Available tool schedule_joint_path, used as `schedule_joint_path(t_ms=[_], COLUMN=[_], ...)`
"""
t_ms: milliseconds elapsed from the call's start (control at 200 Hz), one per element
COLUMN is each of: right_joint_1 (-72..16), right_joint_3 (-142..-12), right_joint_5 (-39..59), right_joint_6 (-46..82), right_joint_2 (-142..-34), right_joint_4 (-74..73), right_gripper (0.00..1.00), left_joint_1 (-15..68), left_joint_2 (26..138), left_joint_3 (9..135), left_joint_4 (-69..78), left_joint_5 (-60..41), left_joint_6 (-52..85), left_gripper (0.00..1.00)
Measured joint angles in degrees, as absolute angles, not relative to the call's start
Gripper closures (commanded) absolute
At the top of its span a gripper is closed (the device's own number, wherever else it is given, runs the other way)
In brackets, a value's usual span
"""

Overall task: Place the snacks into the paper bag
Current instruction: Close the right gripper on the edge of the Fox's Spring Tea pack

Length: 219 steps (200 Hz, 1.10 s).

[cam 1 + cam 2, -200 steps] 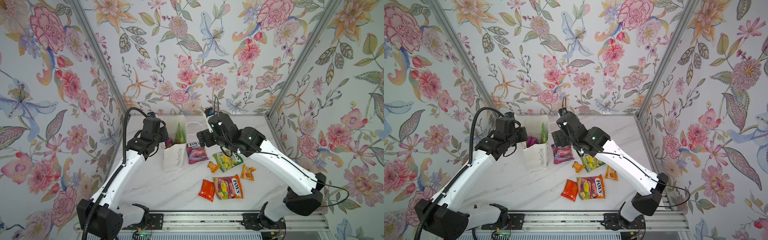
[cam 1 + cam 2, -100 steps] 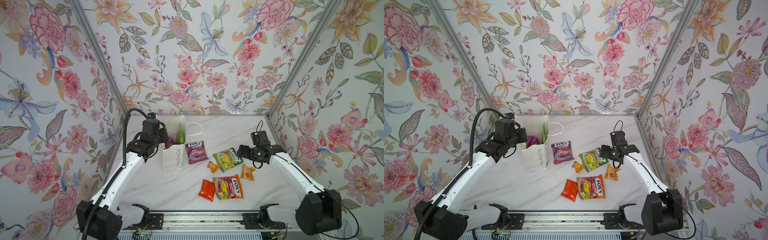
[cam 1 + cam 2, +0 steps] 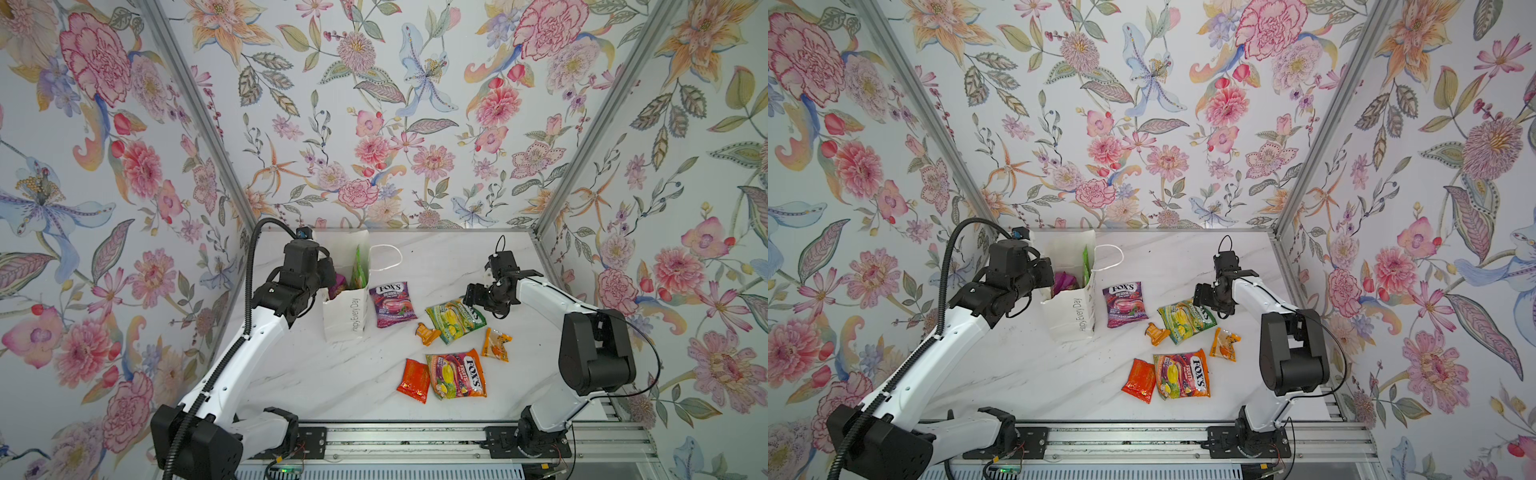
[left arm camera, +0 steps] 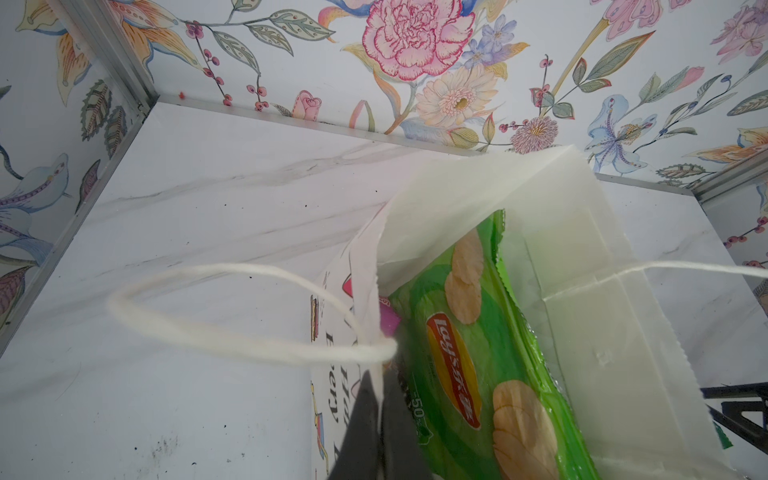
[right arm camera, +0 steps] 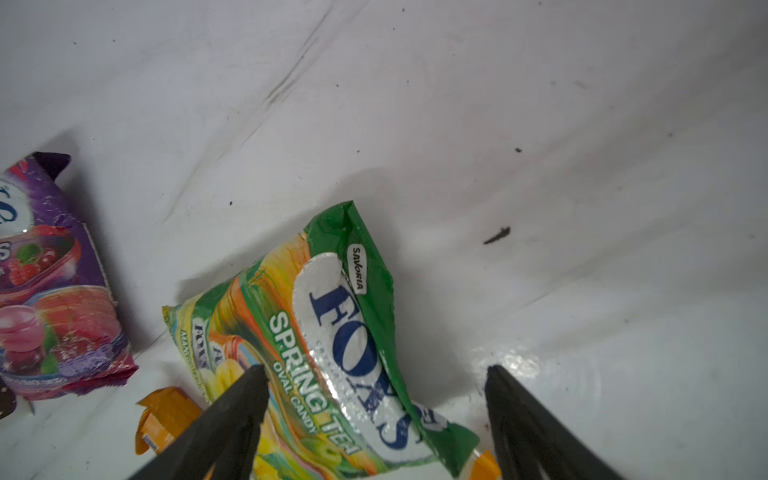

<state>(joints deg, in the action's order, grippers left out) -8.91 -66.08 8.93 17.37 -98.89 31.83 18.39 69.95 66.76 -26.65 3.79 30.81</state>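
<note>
Right gripper (image 5: 376, 370): jaws apart, straddling green FOX'S bag (image 3: 453, 318) on table (image 3: 332, 374), not gripping it. Left gripper (image 4: 380, 386): clamped on paper bag (image 3: 347, 311) rim; bag upright, rear left of table.
Risks: glossy foil slips from pinch; orange sachet (image 3: 427, 332) just beside packet gets caught too; chips bag (image 4: 478, 353) crowds narrow mouth, so drop may snag.
Count: 1 paper bag, 8 snacks. 2 inside: chips bag, purple pack (image 3: 1065, 282). 6 on table: 3 FOX'S bags, 3 sachets.
</note>
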Motion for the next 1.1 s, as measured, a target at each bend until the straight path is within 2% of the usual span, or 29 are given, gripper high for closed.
schedule_joint_path(t_ms=[445, 591, 886, 1016, 1096], right_joint_1=[-8.82, -8.75, -7.40, -6.66, -5.85], right_joint_3=[-69.89, -68.75, -62.54, -59.57, -57.43], right_joint_5=[11.81, 12.53, 16.58, 17.19, 17.15], right_joint_6=[14.09, 13.89, 15.57, 17.15, 18.52], right_joint_2=[-108.01, -107.90, -104.09, -101.36, -99.53], right_joint_4=[31.75, 30.28, 25.43, 23.62, 22.65], right_gripper=[0.31, 0.47, 0.87, 0.97, 1.00], left_joint_1=[18.37, 18.37, 18.33, 18.33, 18.33], left_joint_2=[69.93, 69.95, 69.95, 69.95, 69.95], left_joint_3=[66.61, 66.61, 66.61, 66.59, 66.41], left_joint_4=[-26.02, -26.02, -26.02, -26.02, -25.87], left_joint_5=[3.84, 3.84, 4.60, 4.71, 4.71], left_joint_6=[30.61, 30.59, 30.57, 30.57, 30.57], left_gripper=[1.00, 1.00, 1.00, 1.00, 1.00])
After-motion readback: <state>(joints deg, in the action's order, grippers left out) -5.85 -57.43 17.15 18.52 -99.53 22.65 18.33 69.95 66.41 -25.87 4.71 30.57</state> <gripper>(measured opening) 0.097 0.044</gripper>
